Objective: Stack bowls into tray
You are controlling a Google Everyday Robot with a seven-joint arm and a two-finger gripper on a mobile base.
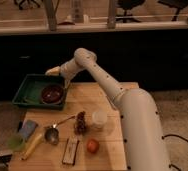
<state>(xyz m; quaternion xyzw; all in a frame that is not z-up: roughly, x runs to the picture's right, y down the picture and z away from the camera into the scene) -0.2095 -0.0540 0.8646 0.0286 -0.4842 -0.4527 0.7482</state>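
Bowls (52, 93) sit inside the green tray (29, 84) at the far left corner of the wooden table (107, 100); I can make out one dark maroon-brown round shape toward the tray's right end, and whether a second bowl is nested with it I cannot tell from where I stand.

Biggest thing in the room is the robot's white arm (132, 117), rising from the lower right, crossing over the table's right side, bending at a rounded joint near the back edge and reaching left toward the tray. The table comes next, light wood, with the tray resting on its back left part. The tray is shallow and rectangular with a raised rim.

The gripper (53, 71) hangs over the tray's far right corner, just above and behind the dark bowl and apart from it; it is spread open.

Nearer the front, a white cup (99, 119) stands beside the arm, with a dark brown lumpy object (80, 122) just to its left. A metal measuring cup (52, 134) lies left of that, its handle pointing toward the back right. At the left edge are a blue block (27, 128), a yellow elongated item (32, 145) and something pale green (15, 142). Along the front lie a flat rectangular packet (70, 151) and a small orange-red round fruit (92, 145).
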